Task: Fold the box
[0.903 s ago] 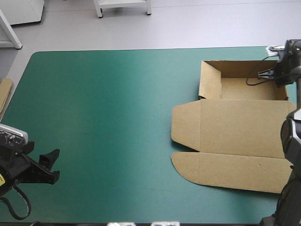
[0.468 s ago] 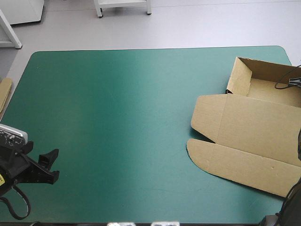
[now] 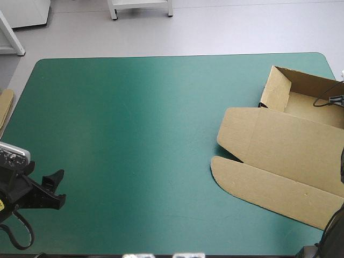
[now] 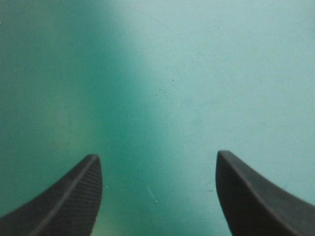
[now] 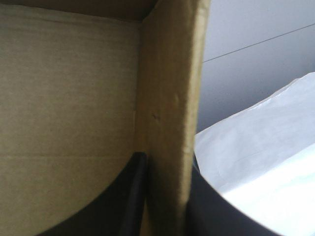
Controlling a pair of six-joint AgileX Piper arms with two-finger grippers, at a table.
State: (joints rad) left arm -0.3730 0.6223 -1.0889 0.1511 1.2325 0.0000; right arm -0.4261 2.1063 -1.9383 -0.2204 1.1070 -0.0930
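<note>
The brown box (image 3: 285, 145) lies at the table's right side as an open tray with raised walls, its lid and flaps flat toward the near edge. Part of it runs out of the high view on the right. In the right wrist view my right gripper (image 5: 165, 162) is opening at the box, an upright wall (image 5: 170, 98) between the black fingers; the high view shows only its tip (image 3: 337, 99) inside the tray. My left gripper (image 3: 54, 188) rests far away at the near left corner, open, with only bare teal-green cover (image 4: 162, 88) between its fingers.
An edge of more brown board (image 3: 5, 107) shows at the table's left edge. Beyond the box wall, the right wrist view shows a white sheet-like surface (image 5: 266, 147). Wide teal-green cover (image 3: 134, 134) lies between the left gripper and the box.
The box has slid toward the table's right edge and turned, its far wall now slanted. The right gripper went with it, mostly out of the high view. The left gripper barely shifted.
</note>
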